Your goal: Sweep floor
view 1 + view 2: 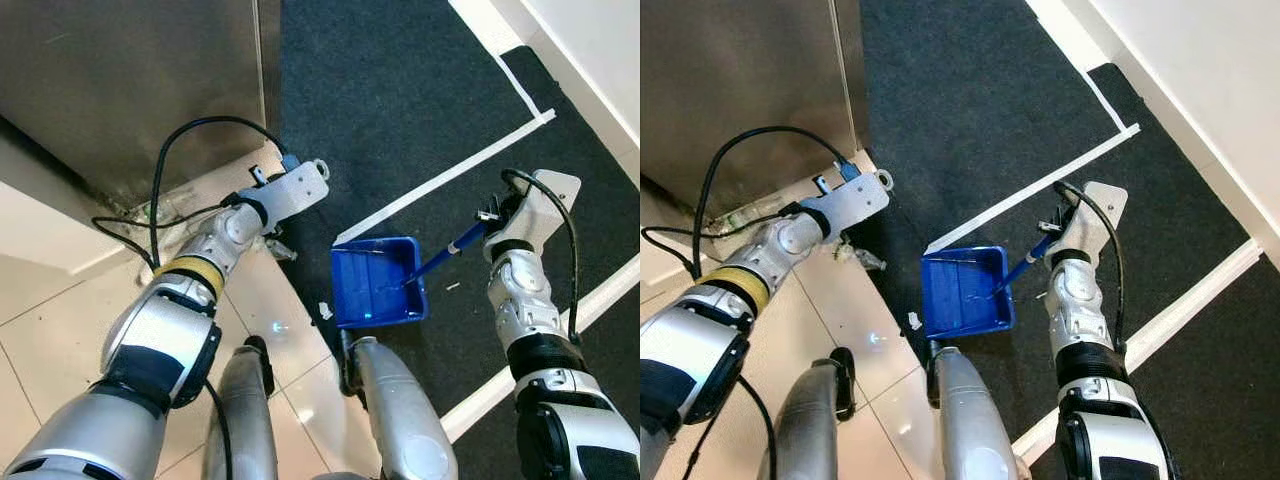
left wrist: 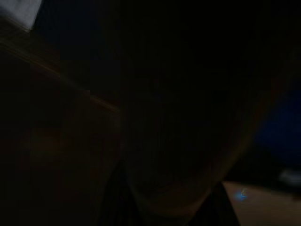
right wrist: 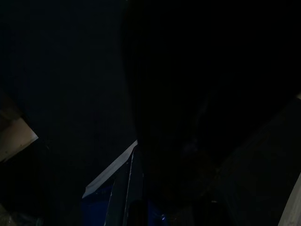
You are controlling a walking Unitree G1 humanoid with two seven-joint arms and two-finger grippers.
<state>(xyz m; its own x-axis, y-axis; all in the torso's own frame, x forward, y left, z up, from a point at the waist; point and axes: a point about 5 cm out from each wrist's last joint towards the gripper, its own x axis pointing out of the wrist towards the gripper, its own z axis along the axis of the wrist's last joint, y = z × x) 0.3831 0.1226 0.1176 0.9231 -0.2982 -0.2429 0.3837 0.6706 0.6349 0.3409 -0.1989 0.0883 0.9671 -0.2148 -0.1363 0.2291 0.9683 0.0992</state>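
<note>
while the right pincer pinches the far end of the dustpan handle, the blue dustpan sits flat on the dark carpet, just beside the edge where carpet meets the tiled floor. handle's long axis runs from the pan up & out toward the robot's right, so right arm owns the pan. left pincer hangs low at the carpet/tile edge by the steel cabinet; can't tell if it's spread or pressed together, wrist cam too dark. small white scraps lie on the carpet just beside the pan's left side, on the left arm's side. my read: next move = drive scraps rightward into the pan; left arm nearer the debris. white tape lines cross the carpet beyond.
</note>
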